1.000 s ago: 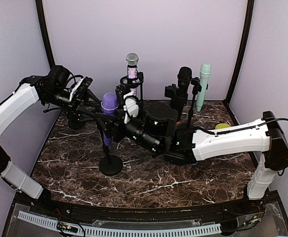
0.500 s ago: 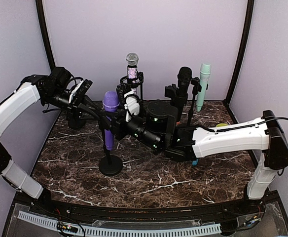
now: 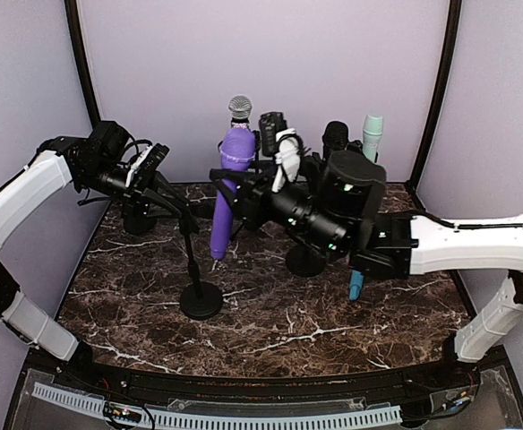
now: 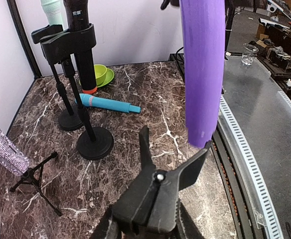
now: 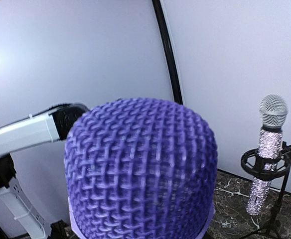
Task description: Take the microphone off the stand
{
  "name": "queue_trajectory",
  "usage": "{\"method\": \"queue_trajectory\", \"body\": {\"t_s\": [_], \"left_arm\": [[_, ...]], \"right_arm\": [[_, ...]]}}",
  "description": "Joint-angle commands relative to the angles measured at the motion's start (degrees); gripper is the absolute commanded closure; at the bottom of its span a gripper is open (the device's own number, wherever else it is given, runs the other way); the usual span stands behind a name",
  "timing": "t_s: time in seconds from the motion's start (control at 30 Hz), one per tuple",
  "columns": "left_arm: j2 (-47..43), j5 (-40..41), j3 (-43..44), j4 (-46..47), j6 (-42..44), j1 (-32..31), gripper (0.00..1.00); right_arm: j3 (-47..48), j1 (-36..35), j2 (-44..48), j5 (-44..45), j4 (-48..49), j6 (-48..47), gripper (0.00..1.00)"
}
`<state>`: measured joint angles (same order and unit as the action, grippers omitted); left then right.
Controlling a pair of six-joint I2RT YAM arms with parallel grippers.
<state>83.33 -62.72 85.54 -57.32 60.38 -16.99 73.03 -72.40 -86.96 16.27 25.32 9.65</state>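
My right tool (image 3: 241,185) pinched the purple microphone (image 3: 223,219), holding it tilted, clear of the stand (image 3: 199,285). My left tool (image 3: 163,184) was pinching that stand's upper arm.

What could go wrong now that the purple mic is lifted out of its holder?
1. The purple mesh-headed microphone hangs tilted in the right tool. Its lower end sits beside and lower than the empty clip of the black microphone stand and could snag on a prong.
2. The glittery silver microphone stands on a thin tripod behind it; a wide swing might topple it.
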Motion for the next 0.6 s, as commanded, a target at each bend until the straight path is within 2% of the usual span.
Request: {"method": "queue_trajectory", "body": {"t_s": [0.0, 0.07, 0.1, 0.17, 0.23, 0.3, 0.43, 0.53, 0.57], "left_arm": [[-2.46, 2.78, -1.36, 3.65, -0.59, -0.14, 1.00], [-2.56, 3.36, -1.62, 4.23, -1.13, -0.07, 0.94], [-2.56, 3.69, -1.72, 4.43, -1.40, -0.08, 0.88], [-2.48, 4.24, -1.69, 4.69, -2.08, -0.11, 0.73], [-2.47, 4.89, -1.64, 4.97, -2.89, -0.16, 0.52], [-2.84, 5.24, -1.87, 5.42, -4.05, -0.13, 0.37], [-3.94, 5.96, -3.00, 6.22, -6.11, -0.13, 0.16], [-4.88, 6.91, -4.03, 7.89, -9.07, -0.08, 0.03], [-5.35, 7.33, -4.58, 8.68, -10.44, -0.07, 0.01]], "right_arm": [[-4.72, -0.23, 9.86, 6.88, -2.86, 6.19, 0.72], [-6.54, -0.16, 12.80, 11.36, -9.19, 10.63, 0.73], [-8.82, -0.11, 14.17, 13.63, -12.66, 13.14, 0.74], [-12.12, 0.34, 16.82, 17.80, -20.06, 19.08, 0.76], [-16.21, 1.06, 19.73, 22.56, -25.69, 26.83, 0.79], [-22.15, 1.85, 22.86, 26.23, -29.54, 35.82, 0.81], [-31.40, 6.03, 28.49, 27.05, -36.00, 49.91, 0.82], [-34.86, 10.07, 31.23, 25.66, -40.24, 54.11, 0.83], [-35.53, 11.67, 31.45, 24.44, -41.01, 54.24, 0.83]]}}
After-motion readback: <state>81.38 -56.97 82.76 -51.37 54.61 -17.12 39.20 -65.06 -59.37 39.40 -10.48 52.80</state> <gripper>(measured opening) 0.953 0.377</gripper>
